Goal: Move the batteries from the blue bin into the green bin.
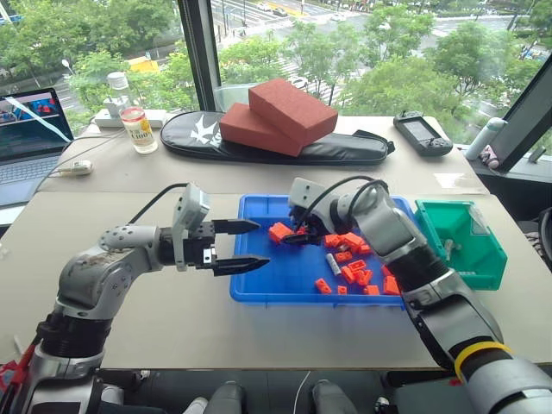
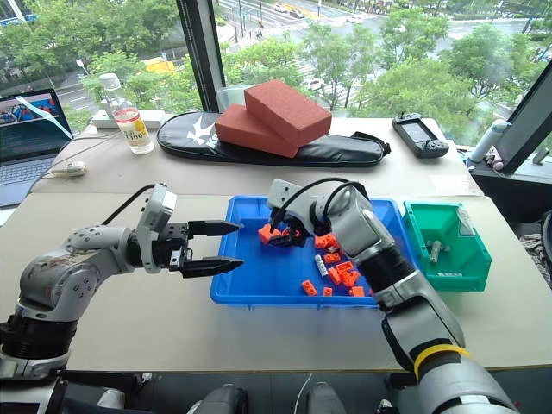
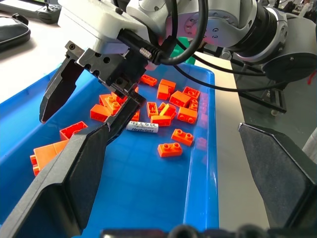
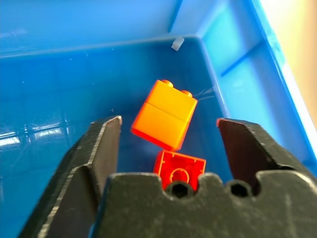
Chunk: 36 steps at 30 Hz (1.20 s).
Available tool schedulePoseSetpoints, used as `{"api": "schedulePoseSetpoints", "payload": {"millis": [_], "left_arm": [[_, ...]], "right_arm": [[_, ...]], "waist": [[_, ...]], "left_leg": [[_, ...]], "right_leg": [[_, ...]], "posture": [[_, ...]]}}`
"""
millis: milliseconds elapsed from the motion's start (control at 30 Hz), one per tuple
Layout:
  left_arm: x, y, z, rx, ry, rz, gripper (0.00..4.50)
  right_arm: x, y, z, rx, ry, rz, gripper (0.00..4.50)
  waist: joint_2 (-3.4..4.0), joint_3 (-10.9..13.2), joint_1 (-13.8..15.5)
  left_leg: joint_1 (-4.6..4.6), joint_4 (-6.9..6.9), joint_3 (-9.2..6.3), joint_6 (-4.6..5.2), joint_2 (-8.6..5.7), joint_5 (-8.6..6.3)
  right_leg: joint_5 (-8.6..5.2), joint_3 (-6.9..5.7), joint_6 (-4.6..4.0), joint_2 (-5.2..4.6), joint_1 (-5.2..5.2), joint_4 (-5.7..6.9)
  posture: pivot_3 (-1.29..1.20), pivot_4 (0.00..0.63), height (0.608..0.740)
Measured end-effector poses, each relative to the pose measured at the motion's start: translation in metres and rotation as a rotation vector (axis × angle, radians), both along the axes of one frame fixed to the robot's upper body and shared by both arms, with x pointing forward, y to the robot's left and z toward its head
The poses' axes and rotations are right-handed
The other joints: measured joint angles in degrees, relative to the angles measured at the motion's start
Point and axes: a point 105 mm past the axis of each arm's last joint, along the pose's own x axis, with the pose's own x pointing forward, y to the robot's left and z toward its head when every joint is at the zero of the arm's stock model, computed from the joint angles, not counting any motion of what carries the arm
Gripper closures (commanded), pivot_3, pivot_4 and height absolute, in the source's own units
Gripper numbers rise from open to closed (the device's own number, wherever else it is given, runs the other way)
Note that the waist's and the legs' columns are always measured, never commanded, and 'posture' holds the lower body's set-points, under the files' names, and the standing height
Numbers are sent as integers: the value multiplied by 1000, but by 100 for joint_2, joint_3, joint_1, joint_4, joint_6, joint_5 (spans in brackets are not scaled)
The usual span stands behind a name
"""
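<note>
On the desk (image 1: 129, 328) sits the blue bin (image 1: 259, 289), and the green bin (image 1: 483, 267) stands just beside it on the robot's right. The right tool (image 3: 91, 106) hangs low over the far left part of the blue bin with its fingers spread wide and nothing between them. Under it are orange bricks (image 4: 165, 115), not a battery. The left tool (image 1: 235, 246) waits at the near left edge of the blue bin, also wide and holding nothing.

One battery (image 3: 142, 127) lies flat on the blue floor, near the middle of the brick pile (image 1: 354, 259). I think the right tool needs to go there next. It should come down with one finger on each long side of the battery, keep clear of the bricks close by, and squeeze gently so it does not roll away.

I count one battery in the blue bin. One small grey stick (image 2: 435, 251) lies in the green bin, likely a battery too. There are two bins and more than a dozen bricks.
</note>
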Motion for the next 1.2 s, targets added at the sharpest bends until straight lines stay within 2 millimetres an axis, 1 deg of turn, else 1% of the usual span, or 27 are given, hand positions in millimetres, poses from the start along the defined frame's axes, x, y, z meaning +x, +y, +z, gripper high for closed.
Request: {"api": "schedulePoseSetpoints", "payload": {"millis": [67,133,167,200,233,333,367,433,467,533,667,800,900,1100,1200], "left_arm": [[0,0,0,-1,-1,0,0],[0,0,0,-1,-2,2,0],[0,0,0,0,-1,5,0],[0,0,-1,-1,0,5,0],[0,2,-2,0,5,10,0],[0,1,-3,-2,9,9,0],[0,1,-3,-2,8,8,0],[0,0,-3,-4,9,5,0],[-1,-1,-4,-7,11,1,0],[-1,-2,-4,-12,14,-6,0],[0,-1,-5,-12,23,-9,0],[1,-2,-2,-13,16,-17,0],[1,-2,-1,-12,13,-20,0],[2,-3,-2,-3,2,-19,0],[3,-3,-1,-2,-7,-18,0]], "right_arm": [[-2,-13,16,24,-30,-35,169],[-16,-38,26,40,-45,-99,169],[-21,-46,26,42,-38,-120,169],[-30,-55,23,52,-8,-156,169],[-42,-62,14,60,50,-187,169],[-73,-64,-11,77,199,-218,169],[-82,-60,-16,95,238,-228,169],[-90,-48,-21,154,272,-251,169],[-89,-43,-23,188,285,-283,169],[-87,-42,-28,204,296,-343,169],[-82,-49,-39,194,288,-470,169],[-76,-60,-41,194,267,-558,169],[-73,-67,-39,198,249,-598,169],[-74,-72,-54,176,292,-628,169],[-72,-71,-54,176,287,-628,876]], "waist": [[0,0,9],[0,0,64],[0,0,73],[0,0,81],[0,0,96],[0,0,54],[0,0,32],[0,0,-13],[0,0,-23],[0,0,-16],[0,0,28],[0,0,19],[0,0,5],[0,0,-6],[0,0,-7]], "left_leg": [[0,0,0,0,0,0],[-1,1,-4,1,0,-4],[-1,1,-3,0,0,-5],[-1,1,-1,-1,0,-6],[1,2,-3,0,1,-6],[1,2,-1,0,3,-6],[2,2,-2,0,4,-6],[4,2,-3,0,7,-6],[5,2,-5,0,7,-6],[4,2,-5,-1,5,-5],[3,3,-3,-1,0,-5],[3,2,-3,-1,2,-5],[3,2,-4,-1,2,-5],[4,2,-3,-1,3,-5],[4,2,-4,-1,4,-5]], "right_leg": [[0,0,0,0,1,-1],[0,-5,0,-1,4,-2],[0,-5,0,-2,5,-2],[0,-5,0,-2,5,-9],[0,-5,0,0,6,-2],[-1,-3,-1,3,2,-4],[-1,-2,-1,4,2,-3],[-2,-2,-2,9,5,-2],[-2,-2,-3,10,5,-1],[-2,-2,-3,8,4,0],[-2,-3,-3,1,6,-2],[-2,-3,-3,3,5,-3],[-2,-3,-3,4,5,-2],[-2,-3,-3,4,5,-4],[-2,-3,-3,5,6,-4]], "posture": [[0,150,740],[0,150,740],[0,150,740],[0,150,740],[0,150,740],[0,150,740],[0,150,740],[0,150,740],[0,150,740],[0,150,740],[0,150,740],[0,150,740],[0,150,740],[0,150,740],[0,150,740]]}}
